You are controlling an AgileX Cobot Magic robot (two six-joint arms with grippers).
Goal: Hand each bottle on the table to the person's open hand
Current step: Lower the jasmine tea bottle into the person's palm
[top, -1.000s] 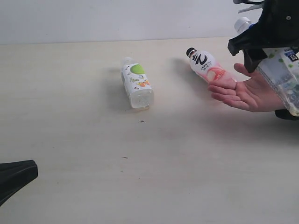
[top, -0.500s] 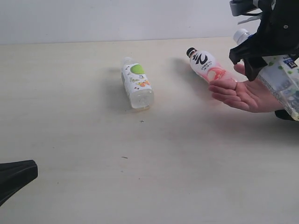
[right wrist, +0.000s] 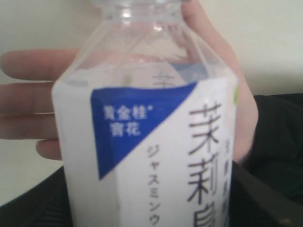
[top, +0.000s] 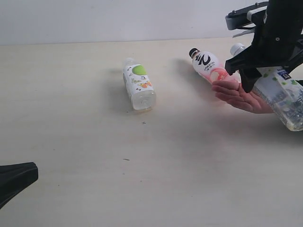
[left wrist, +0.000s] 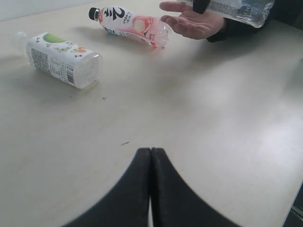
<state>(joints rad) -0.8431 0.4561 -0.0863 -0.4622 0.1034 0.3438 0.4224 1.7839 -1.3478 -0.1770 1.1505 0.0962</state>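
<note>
Tracking the clear plastic bottle with white cap and blue-white label [top: 278,92]: far right of the exterior frame, off the table, clamped in the black right gripper [top: 251,78] around its upper half. Tilted, long axis from cap at upper left down to base at the lower right edge of frame. Hangs directly over the person's bare open hand [top: 241,97], palm up, fingers pointing to frame left. Fills the right wrist view, with fingers and palm just behind. Cannot confirm contact with the palm.

Judging next: ease down onto the palm, let go only once weight rests on the hand. Risk: sliding off base-first along the tilt.

Further out, lying on the pale beige wood-grain table [top: 165,165]:
- black-capped pink bottle [top: 210,66], base just beside the fingertips, cap to upper left
- white-capped green-label bottle [top: 138,84], centre frame, well apart from the hand

Black left gripper [top: 16,182] at lower left corner, fingers pressed together on nothing, well apart from everything. Right arm clearly nearer for this handover.
</note>
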